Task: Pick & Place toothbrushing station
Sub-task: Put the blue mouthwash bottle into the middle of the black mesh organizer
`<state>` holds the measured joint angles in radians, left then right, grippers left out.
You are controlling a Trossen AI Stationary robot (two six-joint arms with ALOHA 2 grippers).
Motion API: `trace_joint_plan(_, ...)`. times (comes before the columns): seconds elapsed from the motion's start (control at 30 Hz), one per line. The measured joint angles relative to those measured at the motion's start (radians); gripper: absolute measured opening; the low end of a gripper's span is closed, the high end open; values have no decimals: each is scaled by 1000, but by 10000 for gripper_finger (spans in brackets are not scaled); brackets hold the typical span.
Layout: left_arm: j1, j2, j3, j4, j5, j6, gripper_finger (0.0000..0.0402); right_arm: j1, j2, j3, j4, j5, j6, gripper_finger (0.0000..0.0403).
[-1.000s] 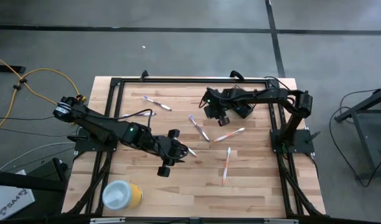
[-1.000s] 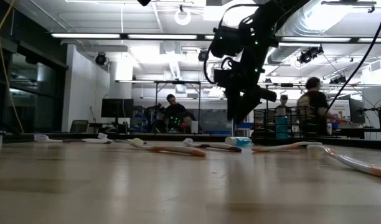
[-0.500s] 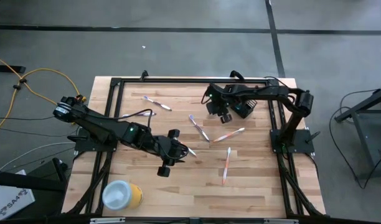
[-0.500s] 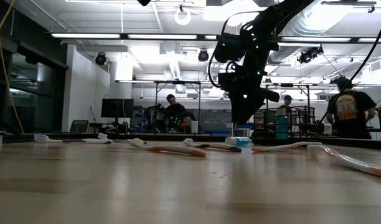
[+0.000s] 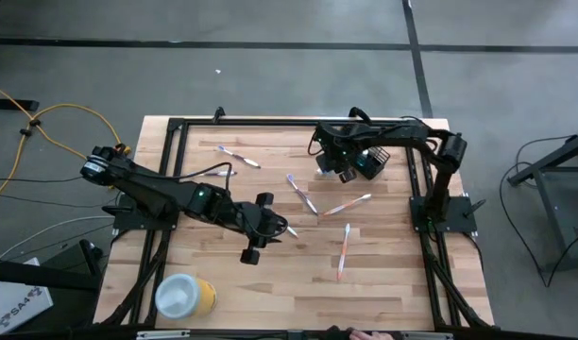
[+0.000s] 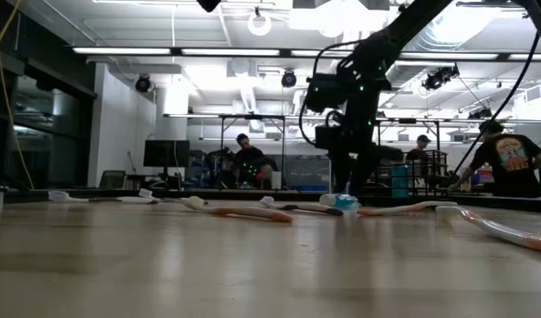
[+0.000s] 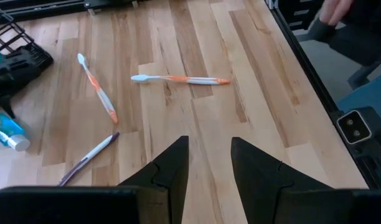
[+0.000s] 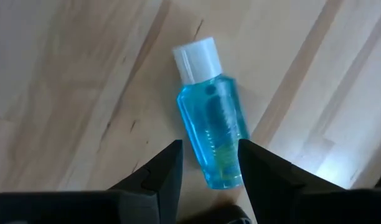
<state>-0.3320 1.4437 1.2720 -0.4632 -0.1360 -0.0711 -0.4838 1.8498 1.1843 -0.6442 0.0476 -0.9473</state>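
Task judged to be at an early stage: only a teal bottle can be seen stowed in the holder so far.

- Bench (image 5: 393, 283): the set is scattered across it. The black wire-mesh holder (image 5: 372, 161) sits at the far right corner, partly hidden under the right arm; a teal bottle shows inside.
- Toothbrushes lying loose: one at the far side (image 5: 238, 156), one near the left arm (image 5: 209, 174), a purple one mid-bench (image 5: 301, 193), an orange one (image 5: 348, 204) beside it, another orange one (image 5: 344, 248) nearer the front, one partly hidden under the left claw. All six still to be picked.
- Blue tube (image 8: 212, 139): flat on the bench, white cap pointing away from the claw, just beside the holder. Only this one tube is seen clearly.
- Yellow cylinder (image 5: 187, 296) at the front left corner is not part of the set.

Right claw (image 8: 207, 163): parted, fingers straddling the lower half of the blue tube, one either side. Contact cannot be confirmed; the tube does not look lifted. A grasp on it is judged the step in hand.

Left claw (image 7: 209, 163): parted, nothing between the fingers, held over mid-bench.
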Motion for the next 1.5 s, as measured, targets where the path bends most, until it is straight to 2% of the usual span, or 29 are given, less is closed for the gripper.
trace_joint_plan(0.1,3,0,0,0,0,4,115,12,11,0,-1,33,5,148)
trace_joint_plan(0.23,3,0,0,0,0,7,115,19,11,0,3,20,12,148)
trace_joint_plan(0.57,3,0,0,0,0,22,115,19,16,0,31,-77,64,148)
trace_joint_plan(0.9,3,0,0,0,1,20,115,19,26,0,34,-79,111,149)
trace_joint_plan(1.23,3,0,0,0,1,18,115,21,94,6,41,-81,138,149)
trace_joint_plan(1.5,3,0,0,0,1,19,115,27,80,2,49,-66,172,148)
